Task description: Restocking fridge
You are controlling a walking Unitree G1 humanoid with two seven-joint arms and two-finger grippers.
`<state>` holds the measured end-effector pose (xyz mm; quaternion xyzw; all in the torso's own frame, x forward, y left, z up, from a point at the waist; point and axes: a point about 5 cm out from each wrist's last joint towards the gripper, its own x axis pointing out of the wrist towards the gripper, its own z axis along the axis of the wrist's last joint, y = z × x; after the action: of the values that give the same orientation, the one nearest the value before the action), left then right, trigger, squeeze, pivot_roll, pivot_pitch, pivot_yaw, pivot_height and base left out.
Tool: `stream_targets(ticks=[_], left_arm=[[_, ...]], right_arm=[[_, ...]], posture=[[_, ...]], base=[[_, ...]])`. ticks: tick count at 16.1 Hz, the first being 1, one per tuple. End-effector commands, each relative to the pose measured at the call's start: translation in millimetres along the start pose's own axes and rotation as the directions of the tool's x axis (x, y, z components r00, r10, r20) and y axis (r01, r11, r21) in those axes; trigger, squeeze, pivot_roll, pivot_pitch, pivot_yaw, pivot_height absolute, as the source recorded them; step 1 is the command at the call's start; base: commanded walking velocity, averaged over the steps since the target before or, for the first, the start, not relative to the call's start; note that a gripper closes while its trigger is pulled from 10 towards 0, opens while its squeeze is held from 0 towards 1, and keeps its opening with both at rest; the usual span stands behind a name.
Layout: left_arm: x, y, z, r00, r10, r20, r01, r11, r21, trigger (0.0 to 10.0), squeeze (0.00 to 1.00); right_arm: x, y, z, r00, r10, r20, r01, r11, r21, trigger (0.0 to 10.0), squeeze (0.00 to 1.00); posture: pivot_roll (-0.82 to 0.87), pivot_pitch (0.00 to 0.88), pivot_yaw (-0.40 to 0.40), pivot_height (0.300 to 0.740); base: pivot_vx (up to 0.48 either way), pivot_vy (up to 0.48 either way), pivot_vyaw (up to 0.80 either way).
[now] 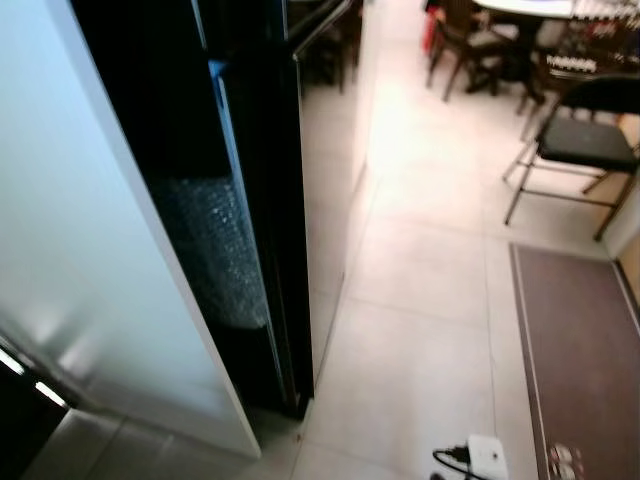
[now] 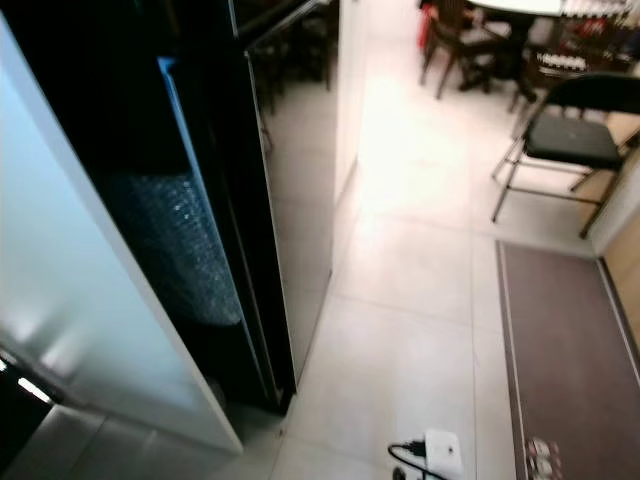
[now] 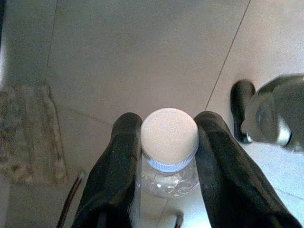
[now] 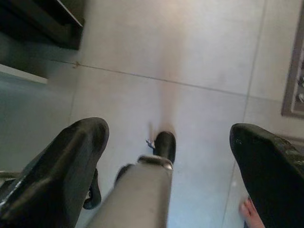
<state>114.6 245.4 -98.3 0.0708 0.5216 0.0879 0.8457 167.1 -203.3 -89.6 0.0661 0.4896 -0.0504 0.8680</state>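
At the far left stands a pale frosted panel, with the dark outer side of the closed fridge (image 1: 240,190) just beyond it; a textured, glinting panel (image 1: 215,250) shows low on that side. The tiled floor (image 1: 420,300) runs rightward past a power strip (image 1: 485,455) to a dark mat (image 1: 585,360) and a folding chair (image 1: 585,135).

In the left wrist view, the left end effector (image 3: 168,142) is clenched on a clear bottle (image 3: 170,156) with a white cap (image 3: 169,133), one black finger on either side of the neck. The bottle's long axis runs along the fingers, cap toward the camera, over the floor.

The right end effector (image 4: 171,156) is released, its fingers spread wide above bare tile, holding nothing.

The loaded arm is on the fridge's side, so it looks the natural one to reach; the compartment lies ahead and to the robot's left. The bottle probably needs lifting and carrying leftward into the fridge, once the door is open.
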Motion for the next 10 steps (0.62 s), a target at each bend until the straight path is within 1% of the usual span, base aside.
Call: stream_targets(ticks=[1, 10], left_arm=[[-0.4, 0.2, -2.8, 1.000, -0.003, -0.013, 0.002, 1.000, -0.011, 10.0, 0.00], [-0.1, -0.7, -1.8, 1.000, -0.007, -0.012, 0.006, 1.000, -0.021, 10.0, 0.00]], right_arm=[[0.1, -0.6, 0.5, 1.000, -0.007, 0.000, 0.007, 1.000, 0.011, 10.0, 0.00], [0.2, -1.5, 2.7, 1.000, -0.009, 0.004, 0.009, 1.000, 0.007, 10.0, 0.00]], posture=[[0.05, 0.000, 0.009, 0.740], [0.05, 0.000, 0.000, 0.740]], base=[[0.000, 0.247, 0.00], [0.000, 0.249, 0.00]])
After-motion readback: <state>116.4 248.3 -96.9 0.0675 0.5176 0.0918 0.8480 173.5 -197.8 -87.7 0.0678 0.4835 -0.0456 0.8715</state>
